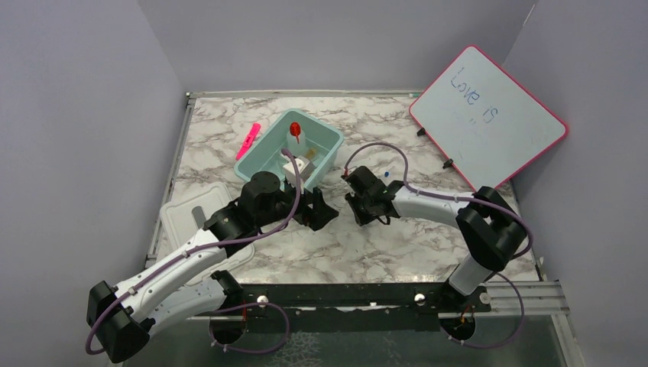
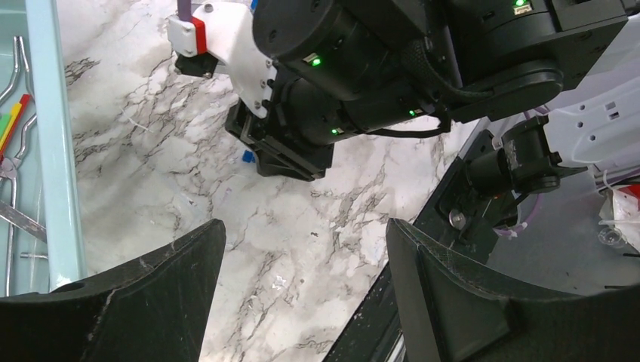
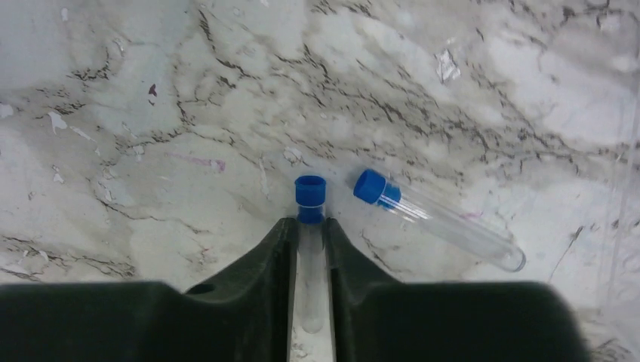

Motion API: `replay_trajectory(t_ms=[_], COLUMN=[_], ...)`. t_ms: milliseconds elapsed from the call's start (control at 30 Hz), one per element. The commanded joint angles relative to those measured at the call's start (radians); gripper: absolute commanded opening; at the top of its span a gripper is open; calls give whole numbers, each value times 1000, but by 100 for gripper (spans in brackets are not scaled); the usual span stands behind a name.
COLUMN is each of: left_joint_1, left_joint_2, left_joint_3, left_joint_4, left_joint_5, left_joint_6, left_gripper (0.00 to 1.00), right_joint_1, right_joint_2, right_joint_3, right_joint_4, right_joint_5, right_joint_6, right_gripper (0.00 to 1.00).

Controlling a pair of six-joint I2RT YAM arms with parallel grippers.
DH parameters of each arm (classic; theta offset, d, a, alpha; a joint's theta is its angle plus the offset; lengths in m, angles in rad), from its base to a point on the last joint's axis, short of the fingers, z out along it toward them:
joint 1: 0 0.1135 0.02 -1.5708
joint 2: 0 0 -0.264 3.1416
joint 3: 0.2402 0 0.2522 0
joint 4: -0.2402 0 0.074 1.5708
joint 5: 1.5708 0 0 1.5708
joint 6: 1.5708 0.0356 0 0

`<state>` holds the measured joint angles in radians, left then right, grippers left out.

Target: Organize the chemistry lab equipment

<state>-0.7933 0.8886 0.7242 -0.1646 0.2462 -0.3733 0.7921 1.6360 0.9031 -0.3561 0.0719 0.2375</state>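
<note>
Right tool (image 3: 309, 224) is clamped on a blue-capped tube (image 3: 310, 197), with a second tube (image 3: 441, 222) lying on the worktop (image 3: 151, 113) just beside it. Left tool (image 2: 303, 226) hangs wide open near the bin (image 2: 56, 151).

Held tube (image 3: 310, 190): blue cap plain; glass body seen only through the narrow gap between the fingers of the right gripper (image 3: 310, 223), sides covered.
Left gripper (image 2: 303, 228): finger bases cut off by the bottom edge.
Teal bin (image 2: 53, 151): one wall only, at the left edge of the left wrist view.
Metal tongs (image 2: 19, 216): sliced by that same edge, shape incomplete.
Blue speck (image 2: 247, 156): too small to identify.
White lid (image 1: 177, 218): partly under the left arm.
</note>
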Motion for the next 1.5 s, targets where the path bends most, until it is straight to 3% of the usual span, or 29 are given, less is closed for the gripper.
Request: replay_trajectory(t_ms=[0, 167, 400, 600, 800, 967, 1233, 1467], left_joint_1=[-1, -1, -1, -1, -2, -3, -3, -7], left_joint_2=[-21, -17, 3, 19, 94, 147, 190, 187], left_joint_3=[-2, 5, 12, -20, -42, -22, -2, -23], left_joint_4=[7, 2, 23, 188, 438, 430, 485, 550], left_joint_5=[-28, -40, -41, -20, 108, 53, 96, 129], left_joint_6=[12, 17, -46, -218, -356, -399, -406, -418], left_gripper=[81, 81, 82, 83, 80, 76, 50, 22], right_joint_1=[17, 17, 18, 18, 18, 18, 18, 18], right_joint_2=[87, 40, -244, -503, -645, -698, -717, -733], right_joint_3=[42, 73, -11, -109, -139, -152, -151, -151], right_joint_4=[-49, -85, 41, 248, 382, 447, 456, 440], right_joint_5=[11, 59, 25, -11, -46, -64, -120, -144], right_joint_6=[-9, 38, 192, 327, 486, 574, 614, 652], right_gripper=[14, 5, 5, 5, 5, 6, 6, 7])
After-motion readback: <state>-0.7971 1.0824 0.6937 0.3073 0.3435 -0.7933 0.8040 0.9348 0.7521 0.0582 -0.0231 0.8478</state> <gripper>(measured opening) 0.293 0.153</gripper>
